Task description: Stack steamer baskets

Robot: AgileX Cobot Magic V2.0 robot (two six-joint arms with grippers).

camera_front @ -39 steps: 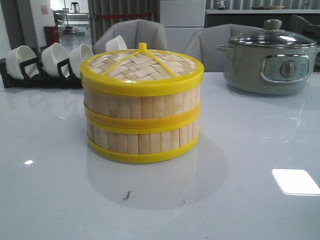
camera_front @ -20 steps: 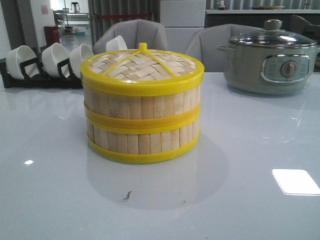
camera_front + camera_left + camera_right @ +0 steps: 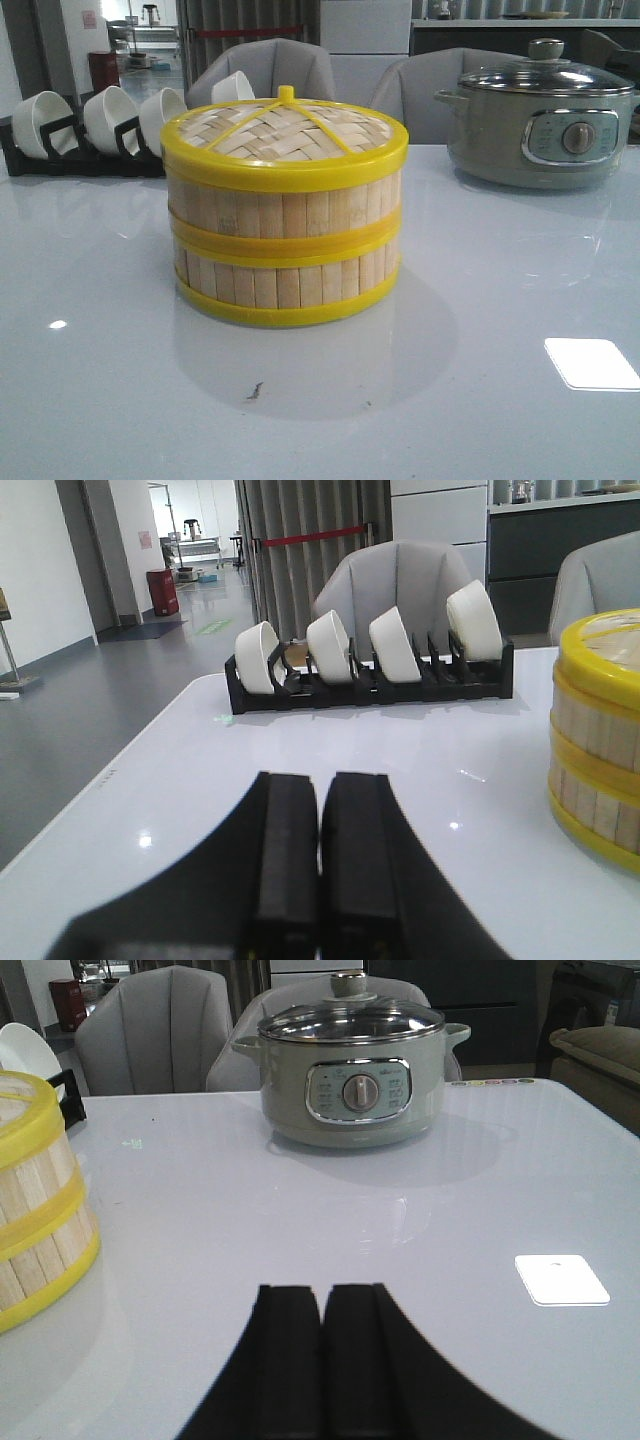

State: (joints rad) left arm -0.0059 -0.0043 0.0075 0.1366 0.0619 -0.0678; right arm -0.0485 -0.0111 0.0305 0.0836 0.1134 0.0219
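Two steamer baskets stand stacked in the middle of the white table: the upper basket (image 3: 285, 212) sits squarely on the lower basket (image 3: 288, 285). A woven bamboo lid (image 3: 285, 130) with a yellow rim and knob covers the top. The stack's edge shows in the left wrist view as the steamer baskets (image 3: 597, 742) and in the right wrist view as the steamer baskets (image 3: 35, 1205). My left gripper (image 3: 320, 777) is shut and empty, well clear of the stack. My right gripper (image 3: 322, 1289) is shut and empty too, off to the stack's other side. Neither arm shows in the front view.
A grey-green electric pot (image 3: 540, 120) with a glass lid stands at the back right. A black rack of white bowls (image 3: 95, 125) lines the back left. Grey chairs (image 3: 265, 70) stand behind the table. A bright light patch (image 3: 590, 362) lies on the table's front right.
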